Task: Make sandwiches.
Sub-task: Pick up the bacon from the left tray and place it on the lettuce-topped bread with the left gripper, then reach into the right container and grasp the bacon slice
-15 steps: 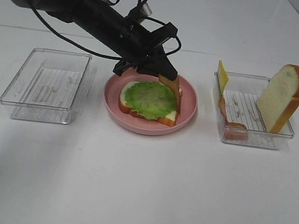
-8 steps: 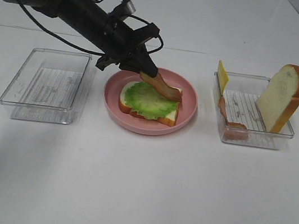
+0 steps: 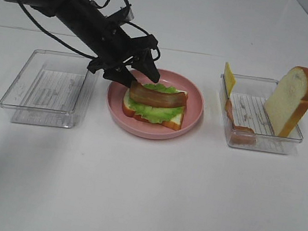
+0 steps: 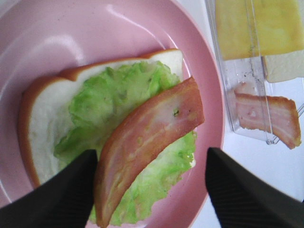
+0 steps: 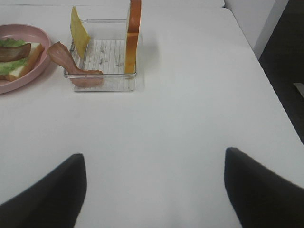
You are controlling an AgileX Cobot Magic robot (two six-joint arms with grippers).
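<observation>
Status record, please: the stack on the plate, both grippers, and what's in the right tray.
plate stack: bread slice at the bottom, lettuce on it, bacon strip lying across the lettuce, all on the pink plate
left gripper: open, just above the stack, gripping nothing
right gripper: open, over bare table
right tray: upright bread slice, cheese square, second bacon strip hanging over the wall on the plate's side
not yet stacked: cheese, top bread

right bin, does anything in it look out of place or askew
Yes. A bacon strip hangs over the clear bin's wall nearest the pink plate, partly outside. The bread slice stands on edge at the opposite wall, and the cheese square leans upright in a corner.
</observation>
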